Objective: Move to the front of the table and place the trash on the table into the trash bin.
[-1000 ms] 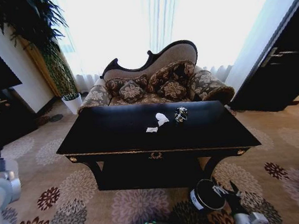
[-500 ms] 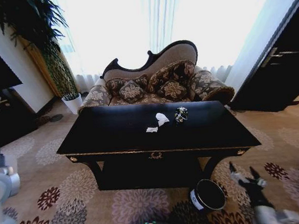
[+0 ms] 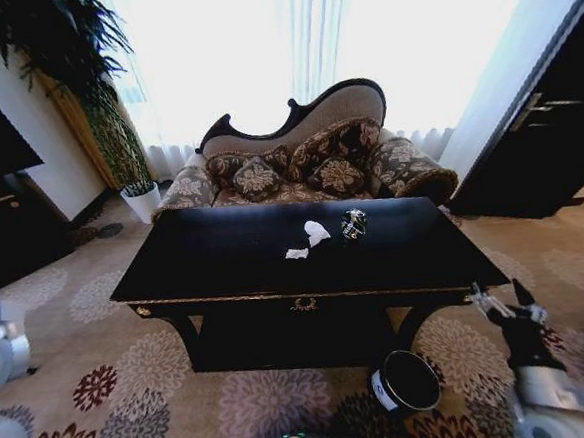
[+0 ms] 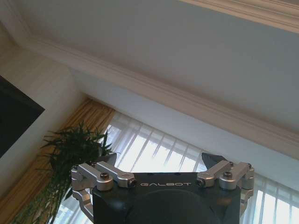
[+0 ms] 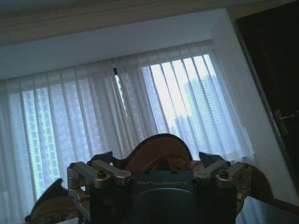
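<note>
The black table (image 3: 225, 264) is seen ahead, before a patterned sofa (image 3: 308, 163). Near the middle of its top, toward the far edge, white paper scraps (image 3: 311, 238) are found, with a dark crumpled wrapper (image 3: 352, 223) just beside them toward the right end. The trash bin (image 3: 406, 382) stands upright on the carpet below the table's near right corner. The right gripper (image 3: 506, 302) is raised beside that corner, fingers spread apart. The left gripper (image 4: 163, 179) is pointed at the ceiling, fingers apart.
</note>
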